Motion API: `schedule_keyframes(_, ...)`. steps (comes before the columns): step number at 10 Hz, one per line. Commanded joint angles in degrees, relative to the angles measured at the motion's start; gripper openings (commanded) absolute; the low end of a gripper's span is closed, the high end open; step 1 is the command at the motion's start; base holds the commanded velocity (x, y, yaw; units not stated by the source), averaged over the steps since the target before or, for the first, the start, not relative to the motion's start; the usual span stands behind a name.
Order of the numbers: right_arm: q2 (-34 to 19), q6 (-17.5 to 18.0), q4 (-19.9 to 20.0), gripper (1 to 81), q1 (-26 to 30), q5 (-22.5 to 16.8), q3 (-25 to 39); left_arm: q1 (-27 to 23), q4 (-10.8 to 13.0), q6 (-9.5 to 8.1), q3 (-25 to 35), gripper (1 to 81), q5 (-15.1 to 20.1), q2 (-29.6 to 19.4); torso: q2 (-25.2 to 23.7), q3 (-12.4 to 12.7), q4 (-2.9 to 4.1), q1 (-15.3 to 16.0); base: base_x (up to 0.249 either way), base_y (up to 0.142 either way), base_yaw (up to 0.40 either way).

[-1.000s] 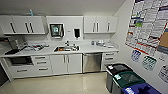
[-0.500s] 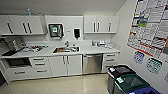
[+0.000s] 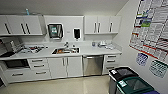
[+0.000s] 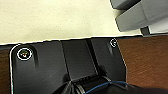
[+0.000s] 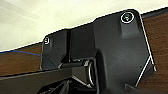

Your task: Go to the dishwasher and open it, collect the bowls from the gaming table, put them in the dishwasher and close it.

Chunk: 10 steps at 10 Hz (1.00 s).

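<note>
A: Dishwasher [image 3: 92,65] door is shut, under the counter [image 3: 100,51] right of the sink [image 3: 65,51], well ahead of both grippers; whether their fingers are open, I cannot tell.

B: Risk?

A: The bins [image 3: 130,81] stand nearer on the right; drifting that way could clip them.

B: Changed?

A: Kitchen sits slightly larger than a second ago, so the robot has closed in.

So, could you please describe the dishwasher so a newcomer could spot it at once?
Find the sink in the long white counter. The dishwasher sits under that counter, right of the sink, its door shut. Its front is brushed steel, unlike the white cupboards.
</note>
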Motion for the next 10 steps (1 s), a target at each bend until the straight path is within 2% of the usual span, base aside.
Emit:
schedule_keyframes(1,-0.76,-0.15,0.41,81.1,2.67,-2.67,0.61,-3.29,-0.03,0.33,0.79,81.1,2.37,-0.68,0.0,0.0,0.0,0.0,0.148,0.0,0.0)
schedule_keyframes(10,-0.67,-0.15,0.41,81.1,2.76,-2.76,0.61,-3.29,0.14,0.33,0.79,81.1,2.37,-0.68,0.02,-0.04,0.0,0.09,0.143,0.0,0.0)
